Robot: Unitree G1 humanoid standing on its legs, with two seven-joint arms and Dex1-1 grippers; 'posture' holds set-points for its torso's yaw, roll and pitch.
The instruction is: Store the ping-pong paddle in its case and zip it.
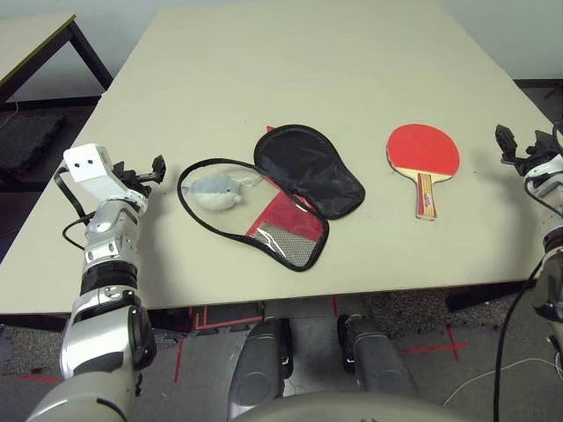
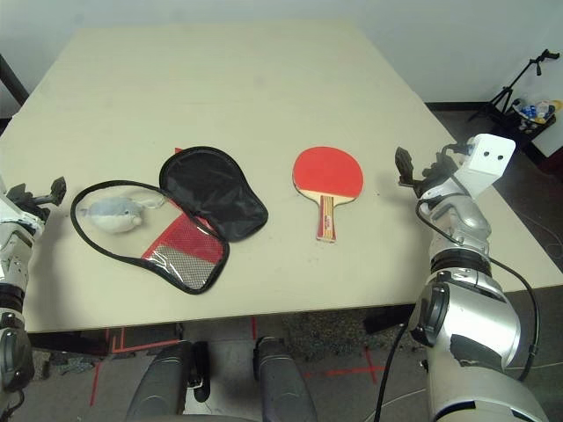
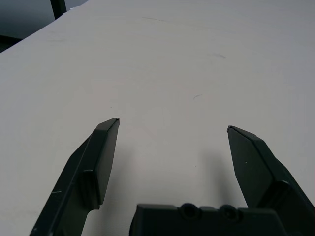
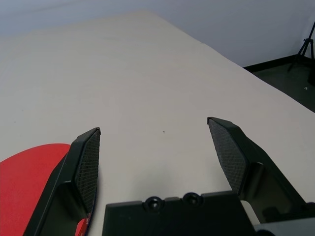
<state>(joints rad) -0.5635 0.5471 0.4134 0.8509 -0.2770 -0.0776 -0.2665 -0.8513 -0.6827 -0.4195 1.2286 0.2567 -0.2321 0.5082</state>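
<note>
The ping-pong paddle point(image 1: 423, 151) lies flat on the right half of the table, red face away from me, striped wooden handle toward me. The case point(image 1: 308, 169) lies unzipped at the middle, its black-lined flap folded back and its red and mesh half point(image 1: 283, 230) nearer me. A small grey-white plush toy point(image 1: 215, 192) rests in the case's open left part. My left gripper point(image 1: 158, 167) hovers open left of the case, with bare table between its fingers point(image 3: 106, 147). My right gripper point(image 2: 422, 165) is open to the right of the paddle, whose red edge point(image 4: 34, 172) shows beside one finger.
The beige table point(image 1: 264, 70) stretches far beyond the objects. Another table point(image 1: 26, 44) stands at the far left and a tripod point(image 2: 528, 79) on the floor at the far right. The table's near edge runs just below the case.
</note>
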